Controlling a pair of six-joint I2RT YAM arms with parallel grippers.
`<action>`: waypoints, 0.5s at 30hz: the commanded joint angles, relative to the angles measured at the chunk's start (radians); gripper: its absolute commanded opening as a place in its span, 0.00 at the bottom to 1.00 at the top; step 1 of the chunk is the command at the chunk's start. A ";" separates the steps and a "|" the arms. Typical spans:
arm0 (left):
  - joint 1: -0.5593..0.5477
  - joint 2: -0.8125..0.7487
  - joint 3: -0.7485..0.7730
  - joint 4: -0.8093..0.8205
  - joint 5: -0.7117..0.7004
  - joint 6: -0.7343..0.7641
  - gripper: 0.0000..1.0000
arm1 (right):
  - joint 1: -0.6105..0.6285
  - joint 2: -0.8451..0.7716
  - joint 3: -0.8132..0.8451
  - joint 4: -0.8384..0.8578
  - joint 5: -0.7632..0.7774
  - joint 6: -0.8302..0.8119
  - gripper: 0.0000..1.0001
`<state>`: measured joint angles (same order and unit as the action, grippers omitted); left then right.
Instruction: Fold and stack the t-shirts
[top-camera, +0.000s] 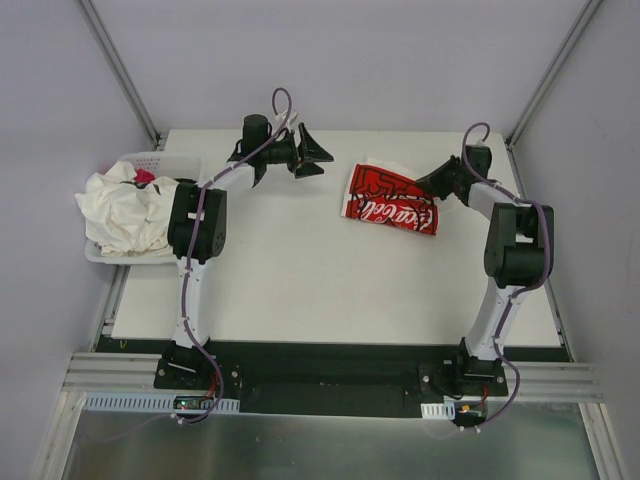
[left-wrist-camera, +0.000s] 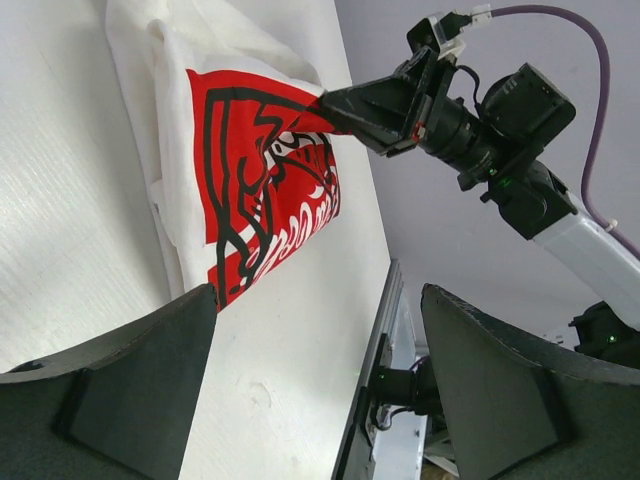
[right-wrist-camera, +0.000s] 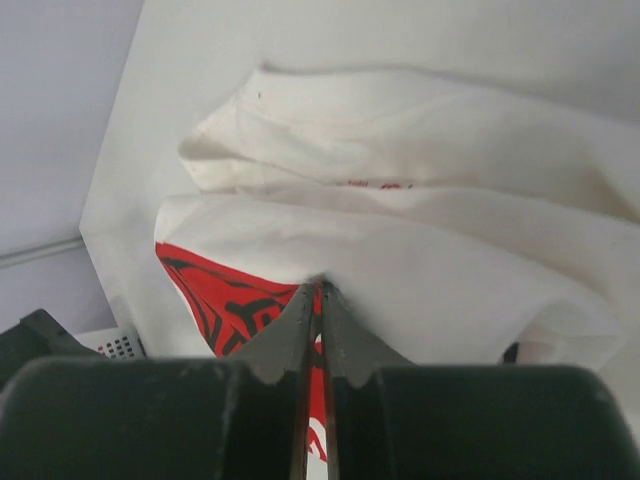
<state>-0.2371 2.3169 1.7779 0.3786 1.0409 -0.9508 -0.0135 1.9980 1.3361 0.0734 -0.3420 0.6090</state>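
One t-shirt is seen folded into a compact, slightly skewed rectangle, lying flat right of centre in the upper half of the top view. Its fabric is white, and a red panel with white lettering is turned upward. Further off-white t-shirts are heaped, crumpled and unfolded, at the left edge.

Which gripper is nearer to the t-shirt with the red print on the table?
Right. The right gripper pinches the t-shirt at its edge; the left gripper hangs open beside it, not touching.
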 joint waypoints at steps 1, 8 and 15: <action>-0.008 -0.016 0.037 0.008 0.039 0.032 0.82 | -0.048 0.018 0.074 0.009 0.050 -0.034 0.08; -0.013 -0.022 0.034 0.009 0.039 0.037 0.82 | -0.095 0.080 0.144 -0.010 0.067 -0.064 0.13; -0.018 -0.014 0.043 0.013 0.042 0.056 0.82 | -0.126 -0.046 0.106 -0.029 0.025 -0.074 0.28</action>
<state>-0.2428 2.3169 1.7782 0.3748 1.0473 -0.9440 -0.1284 2.0747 1.4498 0.0540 -0.2962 0.5644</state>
